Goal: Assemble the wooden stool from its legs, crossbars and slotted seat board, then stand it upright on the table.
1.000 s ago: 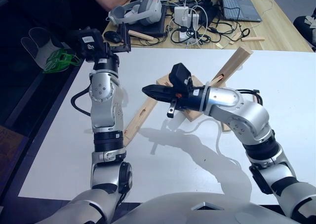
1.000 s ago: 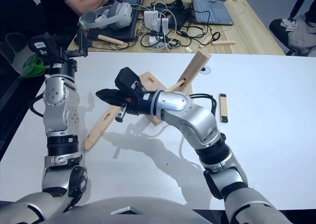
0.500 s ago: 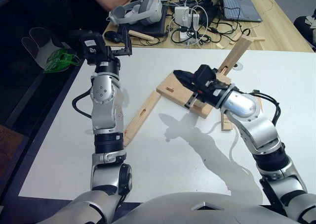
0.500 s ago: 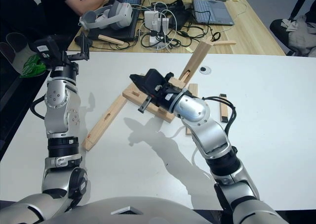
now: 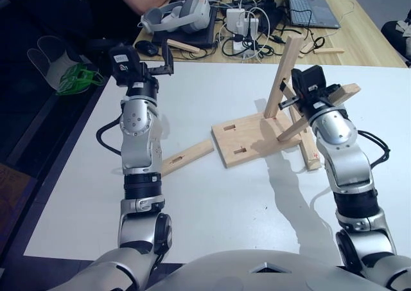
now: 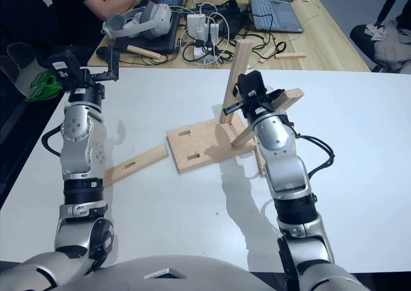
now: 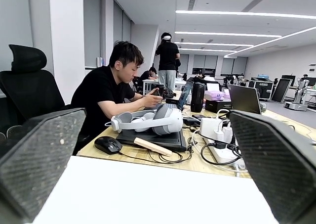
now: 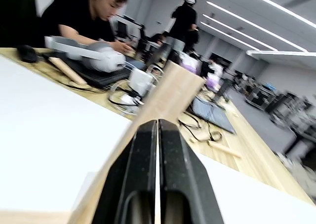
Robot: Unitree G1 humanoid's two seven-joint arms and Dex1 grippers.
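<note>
Seat board (image 5: 247,143) lies flat bearing upright leg (image 5: 282,79); right gripper (image 5: 289,101) closed beside it, left gripper (image 5: 168,56) open; loose leg (image 5: 186,157) alongside.

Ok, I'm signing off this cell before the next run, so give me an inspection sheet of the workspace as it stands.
Surface: white table, nothing spilled seen.
Job's things: seat board flat, two open slots showing; upright leg standing at its far edge; tilted leg leaning from the board; loose leg flat to its left; another wooden piece flat to its right.
Clutter: headset, laptop and wooden stick on the desk behind.
Grippers: left gripper open, empty, raised over the table's far left corner; right gripper shut beside the upright leg, contact unclear.
Cables: tangle on the desk.
Surroundings: person seated at the desk behind, more people further back.
</note>
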